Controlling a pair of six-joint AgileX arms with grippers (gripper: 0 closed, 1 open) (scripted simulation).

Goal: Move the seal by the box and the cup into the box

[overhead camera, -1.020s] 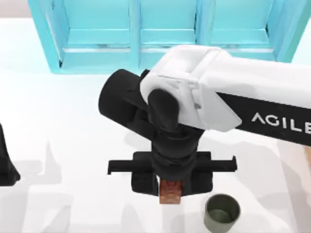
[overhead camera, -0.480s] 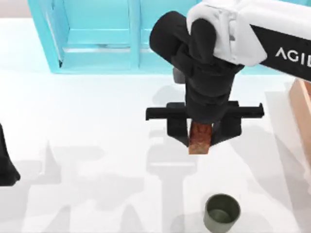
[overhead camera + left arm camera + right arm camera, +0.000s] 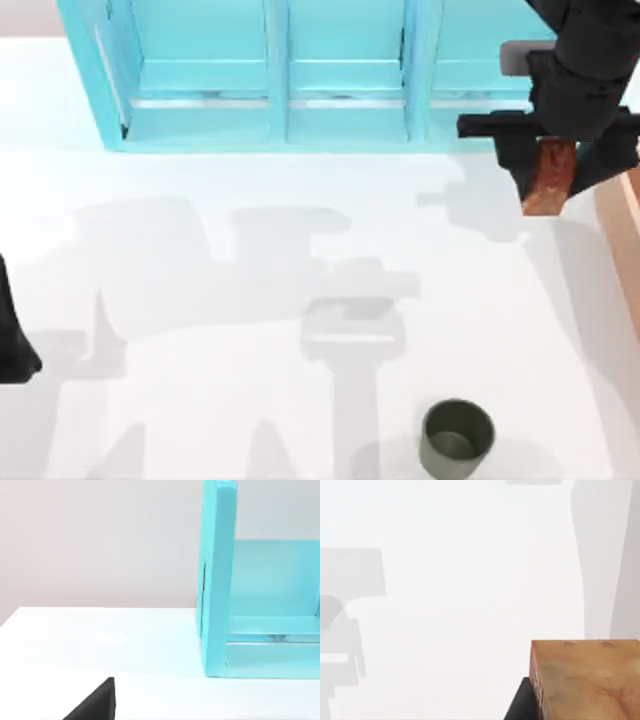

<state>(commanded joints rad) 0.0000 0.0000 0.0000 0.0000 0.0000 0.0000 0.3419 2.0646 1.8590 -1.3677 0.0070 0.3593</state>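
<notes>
Jaws of the right gripper (image 3: 548, 175) pinch the seal (image 3: 549, 178) aloft at two o'clock, beside the box (image 3: 622, 225) rim; released this early, it could clip the wall or drop onto the bench (image 3: 200, 300). Half a second ago it hung near centre. The cup (image 3: 456, 437) waits at five o'clock; the left gripper (image 3: 12, 340) sits parked at nine o'clock, its jaws' state untellable.

The seal (image 3: 549, 178), a reddish-brown block with orange mottling, hangs upright between the right gripper's (image 3: 551, 165) closed fingers, off the table. The box (image 3: 622, 235) is just beside and below it. The dark olive cup (image 3: 457, 438) stands upright, well apart from the gripper.
</notes>
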